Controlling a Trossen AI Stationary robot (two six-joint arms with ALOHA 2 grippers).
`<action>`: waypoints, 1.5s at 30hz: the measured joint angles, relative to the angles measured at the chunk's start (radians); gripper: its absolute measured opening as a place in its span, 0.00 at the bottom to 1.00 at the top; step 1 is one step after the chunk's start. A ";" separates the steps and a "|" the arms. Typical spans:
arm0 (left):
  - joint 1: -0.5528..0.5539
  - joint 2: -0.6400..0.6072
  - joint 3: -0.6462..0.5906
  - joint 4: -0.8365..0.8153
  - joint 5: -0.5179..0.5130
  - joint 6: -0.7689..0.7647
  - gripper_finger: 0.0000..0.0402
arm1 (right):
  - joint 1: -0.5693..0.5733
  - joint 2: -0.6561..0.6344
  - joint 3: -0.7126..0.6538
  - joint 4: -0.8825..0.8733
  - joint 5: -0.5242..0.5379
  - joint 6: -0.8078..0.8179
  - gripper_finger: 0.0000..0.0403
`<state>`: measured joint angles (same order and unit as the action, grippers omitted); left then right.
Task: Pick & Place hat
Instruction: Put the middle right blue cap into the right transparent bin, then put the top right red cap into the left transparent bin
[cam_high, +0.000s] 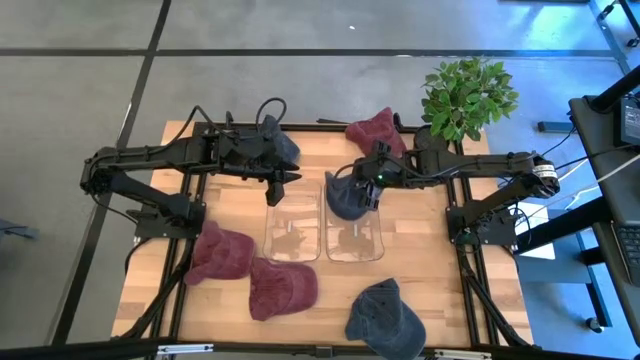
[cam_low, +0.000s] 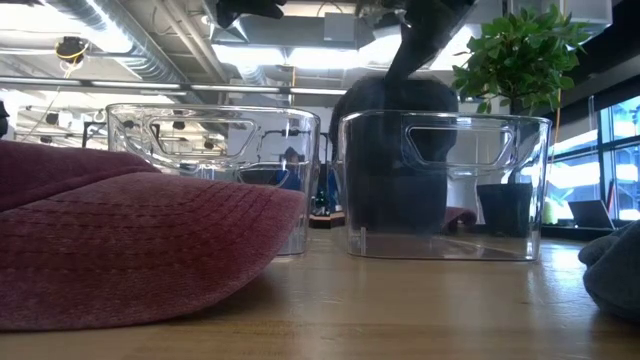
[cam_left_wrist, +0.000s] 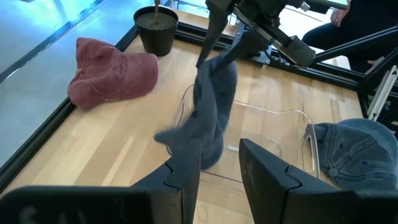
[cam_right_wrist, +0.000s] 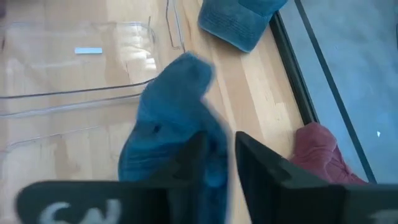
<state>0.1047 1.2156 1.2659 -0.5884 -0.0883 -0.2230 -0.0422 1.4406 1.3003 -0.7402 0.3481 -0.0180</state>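
My right gripper (cam_high: 366, 190) is shut on a blue-grey hat (cam_high: 343, 197) above the far end of the right clear bin (cam_high: 353, 240). In the low view the hat (cam_low: 395, 150) shows dark through that bin's wall (cam_low: 445, 185). My left gripper (cam_high: 282, 186) hovers open over the far end of the left clear bin (cam_high: 291, 228), touching nothing; its fingers (cam_left_wrist: 180, 186) point toward the hanging hat (cam_left_wrist: 211, 106). Five other hats lie flat on the table: red (cam_high: 376, 131), blue (cam_high: 281, 146), red (cam_high: 220, 252), red (cam_high: 282, 287), blue (cam_high: 386, 316). My right gripper (cam_right_wrist: 217, 146) pinches the blue-grey hat between its two fingers at the hat's upper end (cam_left_wrist: 225, 57), coming from above and pointing down. The hat hangs slack and crumpled below the fingers, its lower end (cam_left_wrist: 189, 149) at the right bin's far wall. I cannot tell whether it touches the bin.
A potted plant (cam_high: 468, 97) stands at the table's far right corner. Black frame rails (cam_high: 195, 190) run along the table's sides. The two clear bins sit side by side mid-table. Bare wood (cam_high: 240, 205) lies right of the bins.
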 joint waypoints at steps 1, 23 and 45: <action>0.000 0.000 0.000 0.000 0.000 0.000 0.27 | 0.000 0.000 0.000 0.003 0.006 0.012 0.27; 0.000 0.000 -0.001 -0.087 -0.007 -0.054 0.27 | 0.000 -0.010 0.347 -0.518 0.075 0.237 0.40; 0.000 0.000 -0.001 -0.089 -0.050 -0.052 0.27 | 0.332 -0.215 -0.189 -0.457 0.276 1.308 0.40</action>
<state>0.1047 1.2152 1.2652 -0.6773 -0.1387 -0.2752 0.2898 1.2253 1.1111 -1.1976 0.6237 1.2905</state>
